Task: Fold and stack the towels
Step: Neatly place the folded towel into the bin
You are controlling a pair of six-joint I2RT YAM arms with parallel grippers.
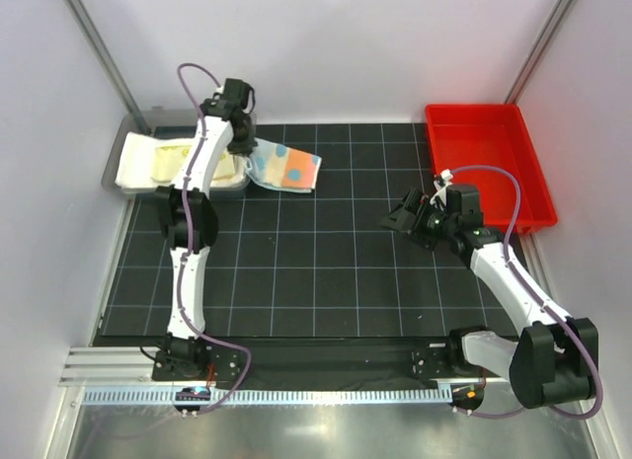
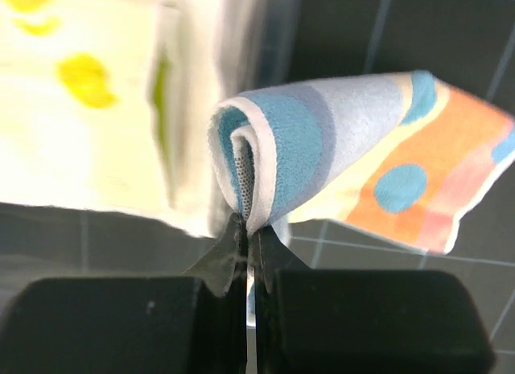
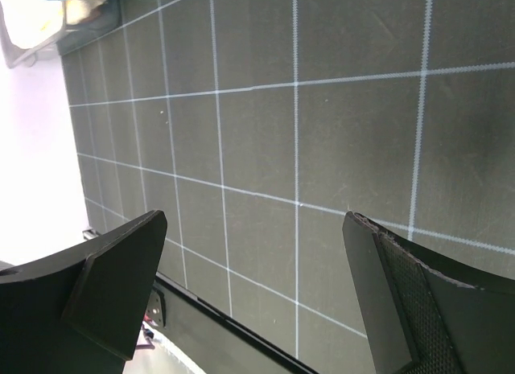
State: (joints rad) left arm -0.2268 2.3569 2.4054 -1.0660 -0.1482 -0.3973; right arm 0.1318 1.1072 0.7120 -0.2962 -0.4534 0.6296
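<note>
A light-blue towel with orange and pastel patches is held up by one edge over the black mat at the back left. My left gripper is shut on its left edge. In the left wrist view that edge of the light-blue towel is curled into a loop, pinched in the left gripper. A pale yellow patterned towel lies in a grey tray just left of it, seen as the pale yellow towel from the wrist. My right gripper hangs open over the bare mat at mid right, nothing in the right gripper.
A red bin stands at the back right. The black gridded mat covers the table, and a metal rail runs along its near edge. White walls close in on the left, back and right.
</note>
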